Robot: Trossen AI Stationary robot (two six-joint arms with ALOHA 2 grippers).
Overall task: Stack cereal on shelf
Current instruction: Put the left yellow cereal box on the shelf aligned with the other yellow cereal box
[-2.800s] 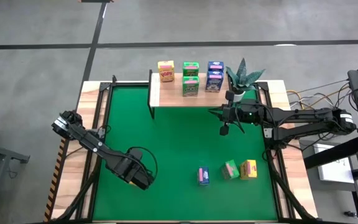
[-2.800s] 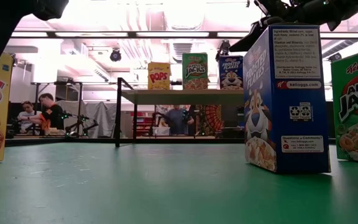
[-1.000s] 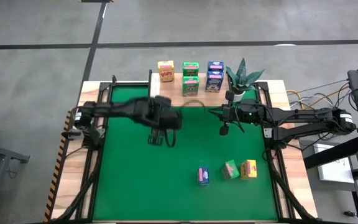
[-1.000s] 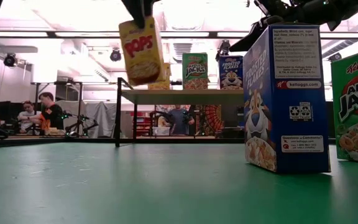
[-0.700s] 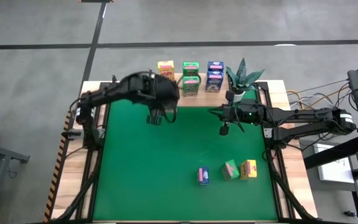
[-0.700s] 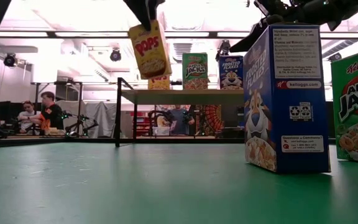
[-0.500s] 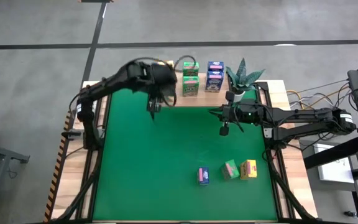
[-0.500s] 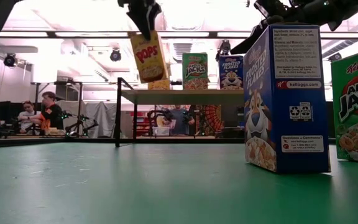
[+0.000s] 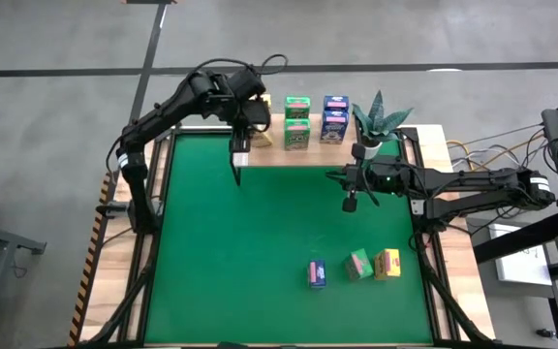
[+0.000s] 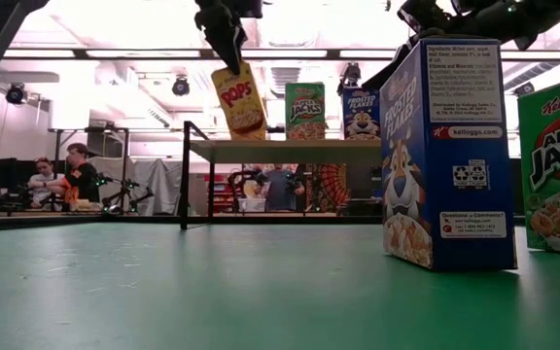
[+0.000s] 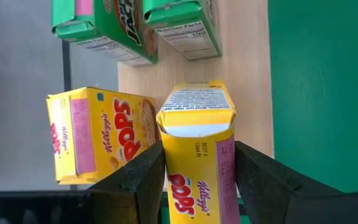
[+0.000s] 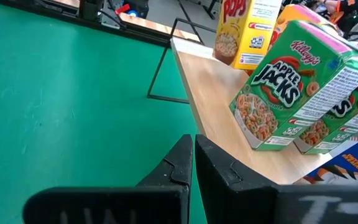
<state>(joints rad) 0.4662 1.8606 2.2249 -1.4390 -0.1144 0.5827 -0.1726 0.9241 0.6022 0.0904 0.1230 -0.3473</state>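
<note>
My left gripper (image 10: 224, 34) is shut on a yellow cereal box (image 11: 197, 146) and holds it over the left end of the shelf (image 9: 271, 155). A second yellow box (image 11: 98, 134) stands on the shelf just beyond it. Green boxes (image 9: 297, 121) and blue boxes (image 9: 334, 118) stand on the shelf in rows of two, one behind the other. A blue box (image 9: 317, 273), a green box (image 9: 358, 264) and a yellow box (image 9: 387, 263) stand on the green mat near the front right. My right gripper (image 9: 332, 175) hovers shut over the mat, right of centre. My left gripper pinches the yellow box's upper end (image 11: 194, 186) between its two fingers (image 11: 143, 180), one on each of two opposite sides. The fingers come from above, slanting toward the right. The box hangs tilted below them (image 10: 240, 100), its lower end just above the shelf top.
A potted spiky plant (image 9: 381, 118) stands at the shelf's right end, close behind my right arm. The shelf's black legs (image 10: 185, 175) rise from the mat's far edge. People and equipment show in the room beyond the table.
My left gripper has carried the yellow box from the mat's front left toward the table's far edge, rising and rolling, until it came over the shelf's left end. The box has stayed in the hold, tilted, and clear of everything.
</note>
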